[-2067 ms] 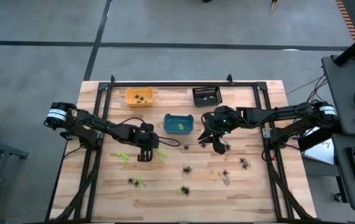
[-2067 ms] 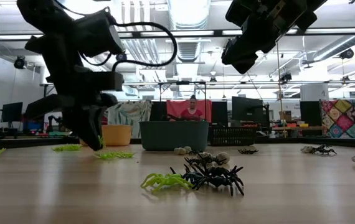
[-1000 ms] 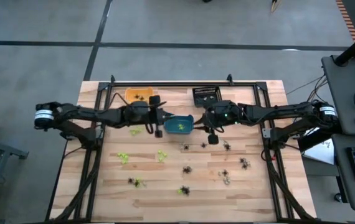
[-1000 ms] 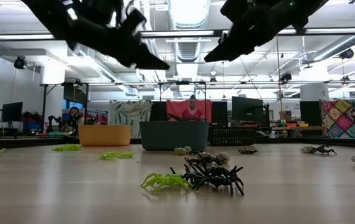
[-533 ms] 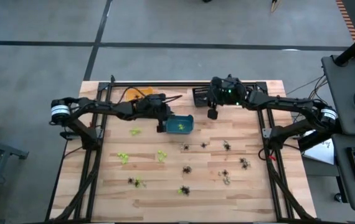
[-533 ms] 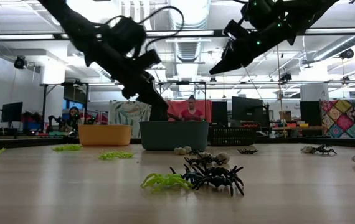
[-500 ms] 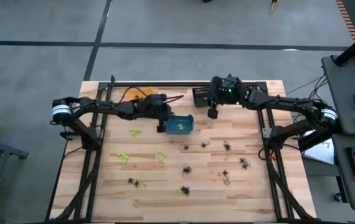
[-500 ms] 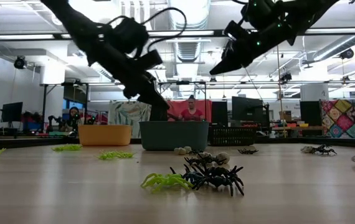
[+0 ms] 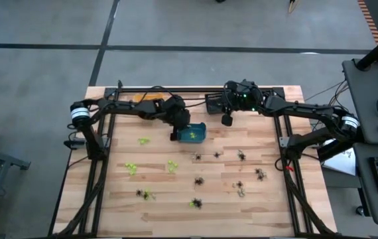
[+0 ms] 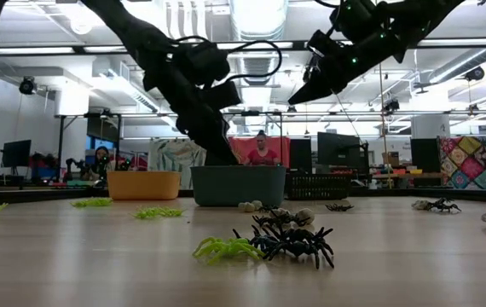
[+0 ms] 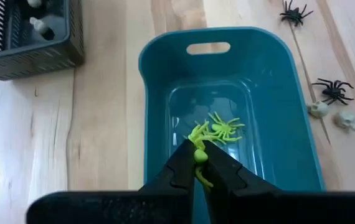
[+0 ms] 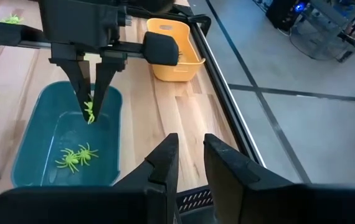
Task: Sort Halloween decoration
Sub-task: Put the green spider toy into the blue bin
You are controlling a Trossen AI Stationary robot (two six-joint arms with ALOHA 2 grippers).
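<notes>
Spiders: black spiders [image 9: 199, 180] and green ones [image 9: 130, 168] lie scattered on the near half of the wooden table [image 9: 268, 206].
Left gripper [image 11: 197, 167]: pinched on a lime green spider [image 11: 198, 154] — hovering over the teal bin [image 9: 191, 132], where two other green spiders lie.
Right gripper [image 9: 227, 120]: at the teal bin's 2 o'clock, over the black bin [image 9: 219, 101] — fingers [image 12: 163, 160] slightly apart, nothing seen between them.
Orange bin [image 12: 167, 56]: at the far left.

No legible text or labels

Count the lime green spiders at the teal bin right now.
3. Two green spiders lie on the floor of the teal bin; the other is pinched in the left hand just above them. None looks hidden.
</notes>
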